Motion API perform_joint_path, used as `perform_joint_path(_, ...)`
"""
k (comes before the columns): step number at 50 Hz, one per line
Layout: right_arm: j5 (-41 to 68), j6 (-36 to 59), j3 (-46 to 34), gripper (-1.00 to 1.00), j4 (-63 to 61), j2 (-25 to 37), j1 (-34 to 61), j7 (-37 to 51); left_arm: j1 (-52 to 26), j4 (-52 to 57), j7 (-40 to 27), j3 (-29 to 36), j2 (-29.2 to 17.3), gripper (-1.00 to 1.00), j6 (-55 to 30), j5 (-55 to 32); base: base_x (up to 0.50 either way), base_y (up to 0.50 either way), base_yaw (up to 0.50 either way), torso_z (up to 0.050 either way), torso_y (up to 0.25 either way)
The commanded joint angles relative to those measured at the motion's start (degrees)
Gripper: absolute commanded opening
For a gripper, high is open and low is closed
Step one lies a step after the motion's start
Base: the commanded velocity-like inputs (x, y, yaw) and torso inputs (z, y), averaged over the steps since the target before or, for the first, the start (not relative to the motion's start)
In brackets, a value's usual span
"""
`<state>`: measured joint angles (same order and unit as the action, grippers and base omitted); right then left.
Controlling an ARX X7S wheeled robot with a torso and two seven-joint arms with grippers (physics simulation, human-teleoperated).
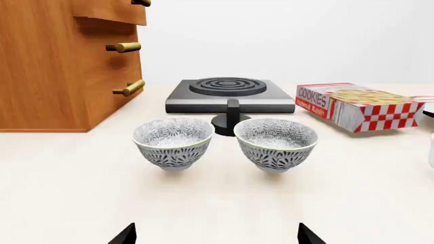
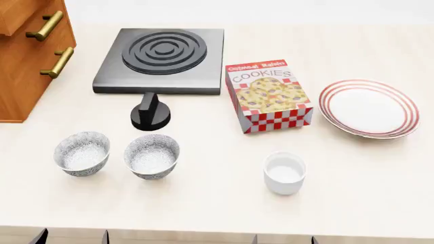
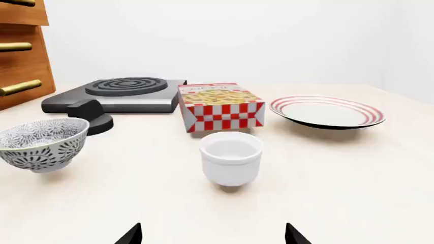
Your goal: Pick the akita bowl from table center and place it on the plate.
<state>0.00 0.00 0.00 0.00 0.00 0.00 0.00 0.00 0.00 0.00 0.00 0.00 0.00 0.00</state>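
Akita bowl (image 2: 152,156) is seen on the table (image 2: 203,203), beside its twin and well apart from the plate (image 2: 369,108). Nothing has been picked up yet. Both end effectors are held open and empty.

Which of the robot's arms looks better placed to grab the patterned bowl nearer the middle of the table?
Probably the left. Its end effector faces both patterned bowls, with the akita bowl just ahead. The right end effector faces the white cup, the bowl off to its side. Both look open and empty.
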Motion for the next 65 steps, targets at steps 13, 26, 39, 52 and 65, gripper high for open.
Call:
perform_joint_path(13,2.3,1.3,-3.6,1.0,-4.2,3.0,-1.2,3.8,0.2,0.5,-1.1,3.9,-4.0,1.0,-1.5,-1.9,0.0,0.0,0.0,0.0,0.0)
perform_joint_path(26,5.0,8.0,1.1,1.0,-22.3,6.3,-4.6,7.4,-5.7,17.0,-3.8,-1.3,-5.9,1.0,-19.8,-10.2,0.0,0.0,0.0,0.0,0.0)
perform_joint_path(39,7.7,-0.9,10.3,1.0,-34.9,5.6,-15.7,12.7,-9.6,17.7,-5.2,-5.7,-7.7,1.0,-20.0,-13.3,0.02,0.0,0.0,0.0,0.0)
perform_joint_path(52,10.3,-10.2,12.0,1.0,-30.3,4.9,-20.6,13.1,-8.9,19.7,-5.9,-10.6,-8.3,1.0,-20.0,-18.6,0.46,0.0,0.0,0.0,0.0)
perform_joint_path(65,11.1,-14.9,11.9,1.0,-30.8,5.8,-21.6,13.7,-10.1,17.1,-7.3,-12.1,-9.5,1.0,-18.0,-18.0,0.26,0.0,0.0,0.0,0.0)
